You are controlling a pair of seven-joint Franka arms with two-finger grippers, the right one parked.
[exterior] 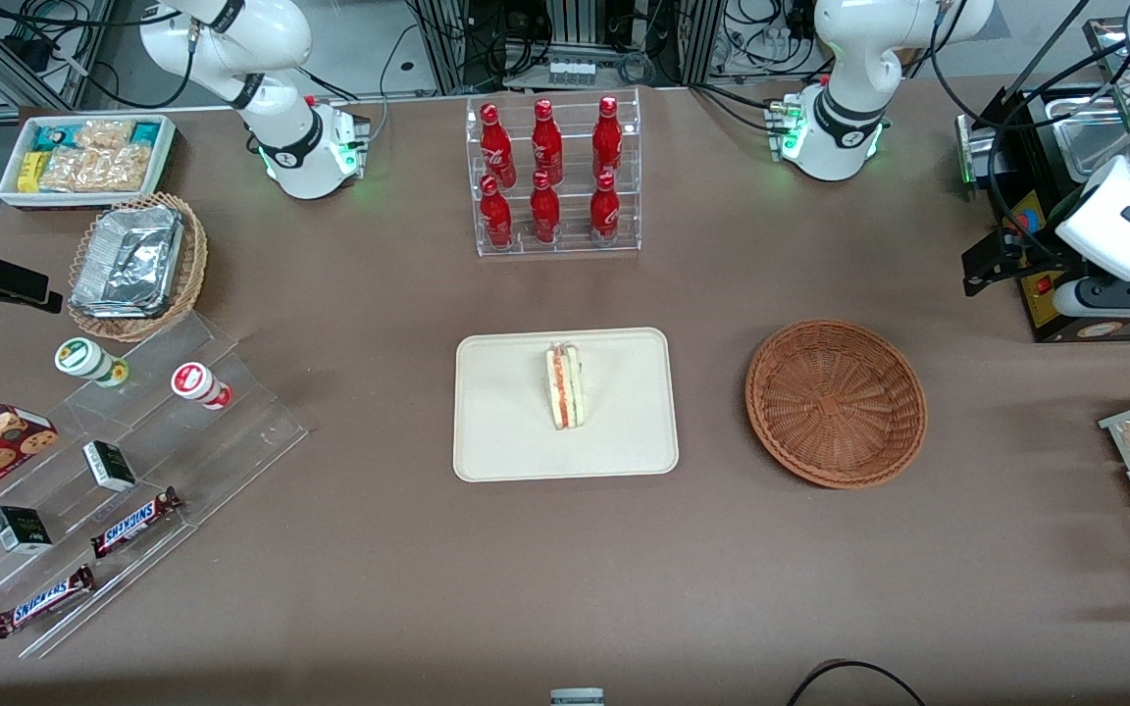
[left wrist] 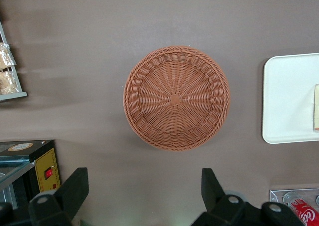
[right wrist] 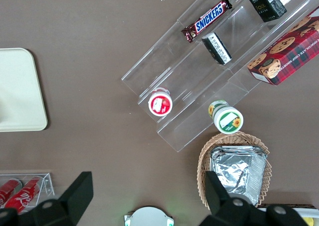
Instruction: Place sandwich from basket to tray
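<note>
I read "SNICKERS" on two chocolate bars (exterior: 134,521) (exterior: 43,600) lying on the clear stepped stand (exterior: 124,490), and again on the bar (right wrist: 207,18) my parked partner's wrist camera sees. The red plaid cookie box (right wrist: 286,53) carries "CHOCOLATE CHIP SHORTB…". My gripper (left wrist: 142,196) hangs above the table near the basket (left wrist: 176,97), bearing no text.

one sandwich (exterior: 565,386) is lying on one tray (exterior: 506,431); one basket (exterior: 836,402) is sitting below the open gripper (left wrist: 144,191); six red bottles (exterior: 547,172) are standing farther off.

Six red bottles (exterior: 550,176) in clear rack (exterior: 555,240), Snickers bars (exterior: 133,521), foil containers (exterior: 128,261)
</note>
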